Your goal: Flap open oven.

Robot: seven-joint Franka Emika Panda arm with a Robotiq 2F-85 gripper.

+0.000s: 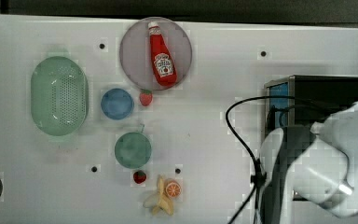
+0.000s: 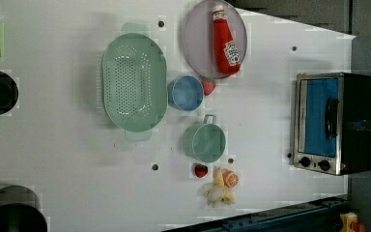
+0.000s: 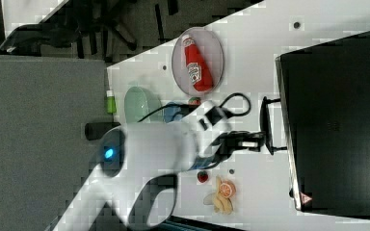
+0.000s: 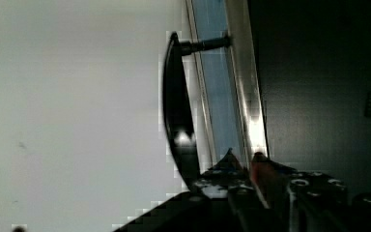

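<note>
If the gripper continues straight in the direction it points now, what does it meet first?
Most likely the oven's bar handle. In the right view the gripper points at the door front, its tips right at the handle. Whether they already touch it is unclear.

Ketchup bottle (image 1: 162, 56) on plate (image 1: 133, 46)

The white arm filled the lower right of the top view and ran from the lower left toward the centre of the right view, its wrist reaching to the right. The black gripper (image 3: 262, 142) sat right of centre there, level, its 2 fingers (image 4: 229, 162) set narrowly apart, low in the wrist view.
</note>
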